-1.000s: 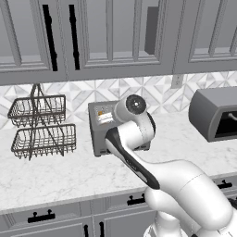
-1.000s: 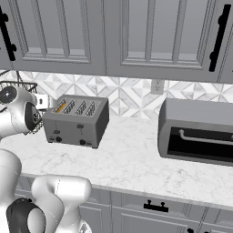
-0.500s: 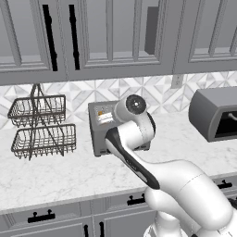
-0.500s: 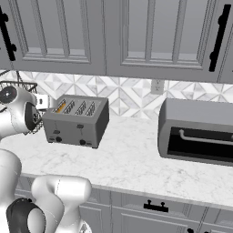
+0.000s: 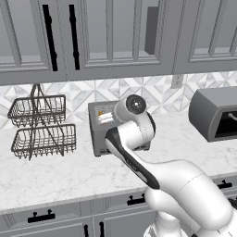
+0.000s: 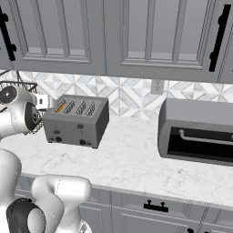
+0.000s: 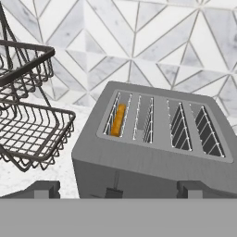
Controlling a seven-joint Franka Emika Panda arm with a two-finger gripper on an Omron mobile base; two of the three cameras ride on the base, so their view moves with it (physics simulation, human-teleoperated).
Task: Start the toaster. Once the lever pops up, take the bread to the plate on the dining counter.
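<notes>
Nothing has moved since a second ago; the arm holds the same pose. The toaster (image 7: pixel 152 143) stands on the white worktop (image 6: pixel 136 159), beside the wire basket rack (image 5: pixel 39 125). The gripper (image 7: pixel 115 187) hangs just before it, its fingers wide apart, holding nothing. The bread (image 7: pixel 118 119) sits in the left-most slot. The start step is done; I think the next move must wait for that slot's lever to pop up.

wall: white-grey triangle-tile backsplash (image 6: pixel 132 98) | above: grey cabinets (image 5: pixel 115 37), black handles | surface (image 6: pixel 132 159): white marble, grey veins | left: two-tier wire basket (image 5: pixel 39 127)
</notes>
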